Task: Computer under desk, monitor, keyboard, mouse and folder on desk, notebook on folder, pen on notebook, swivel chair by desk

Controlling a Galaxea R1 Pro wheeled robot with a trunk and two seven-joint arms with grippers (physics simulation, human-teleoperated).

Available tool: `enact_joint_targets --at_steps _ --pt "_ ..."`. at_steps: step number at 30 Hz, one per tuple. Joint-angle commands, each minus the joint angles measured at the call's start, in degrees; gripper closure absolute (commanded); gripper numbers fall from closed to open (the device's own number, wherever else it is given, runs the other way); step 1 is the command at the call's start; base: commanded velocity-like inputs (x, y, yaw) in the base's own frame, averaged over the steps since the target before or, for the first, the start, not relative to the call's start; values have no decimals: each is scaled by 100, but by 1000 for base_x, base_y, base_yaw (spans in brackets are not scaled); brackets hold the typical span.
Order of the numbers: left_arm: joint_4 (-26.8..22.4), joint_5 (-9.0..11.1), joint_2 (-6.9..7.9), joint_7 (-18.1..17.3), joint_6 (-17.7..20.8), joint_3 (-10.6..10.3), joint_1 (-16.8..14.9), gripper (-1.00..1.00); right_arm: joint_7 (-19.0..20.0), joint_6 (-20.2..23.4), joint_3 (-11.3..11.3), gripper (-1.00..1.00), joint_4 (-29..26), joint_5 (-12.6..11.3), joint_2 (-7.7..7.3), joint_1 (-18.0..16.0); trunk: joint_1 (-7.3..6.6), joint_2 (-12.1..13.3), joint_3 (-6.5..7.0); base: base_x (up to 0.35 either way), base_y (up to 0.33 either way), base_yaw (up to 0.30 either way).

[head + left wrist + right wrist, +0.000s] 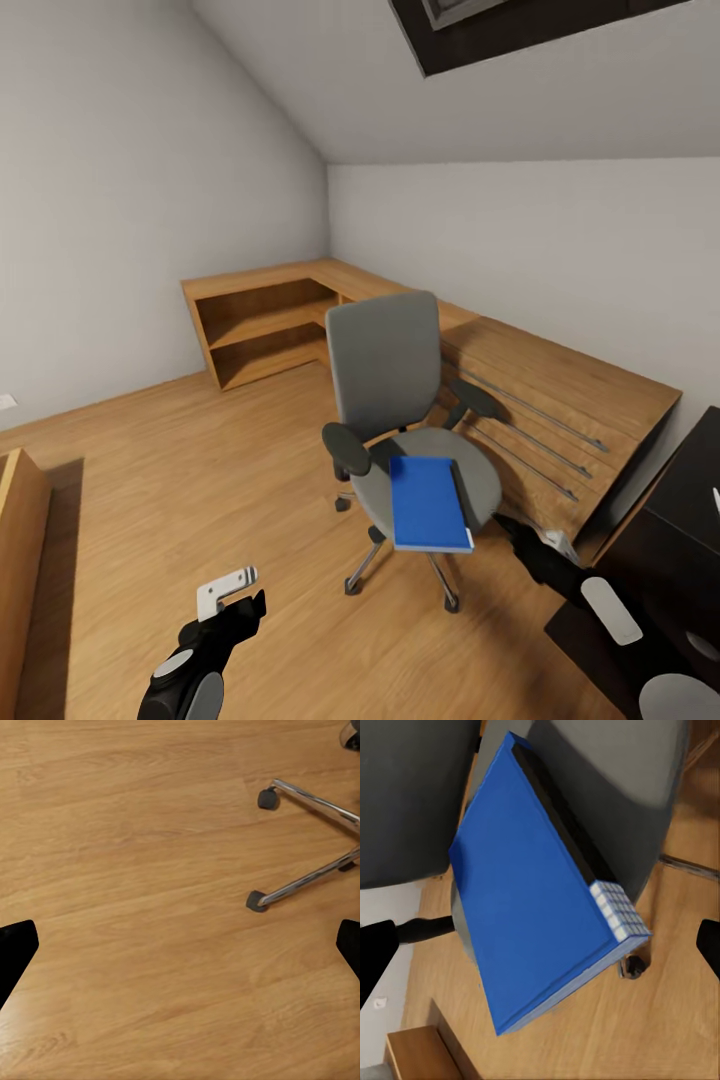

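The blue folder (pixel 429 504) lies flat on the swivel chair (pixel 400 420) seat, overhanging its front edge, so the right end effector (pixel 527 540), spread and empty beside it, can reach it, while the left end effector (pixel 235 592) hangs released over the floor (pixel 150 870)

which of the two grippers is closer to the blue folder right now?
The right gripper, hanging just beside the flat bright blue folder on the grey padded swivel chair. The left gripper hangs over bare wooden floor, well short of the chair.

Matt grey cloth pads the swivel chair (pixel 385 375), its base polished chrome, over smooth wood-grain floor (pixel 200 470).
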Motion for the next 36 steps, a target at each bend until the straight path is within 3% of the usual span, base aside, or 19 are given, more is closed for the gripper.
enact_joint_targets --at_steps 1,36 --pt "-7 60 1 56 10 -8 -4 -100 43 49 -21 -100 33 -26 -19 -4 22 -44 -24 0 0 0" --pt "-7 60 2 62 10 0 -4 -100 420 17 21 -100 77 -22 -7 -5 791 -1448 -652 0 0 0"
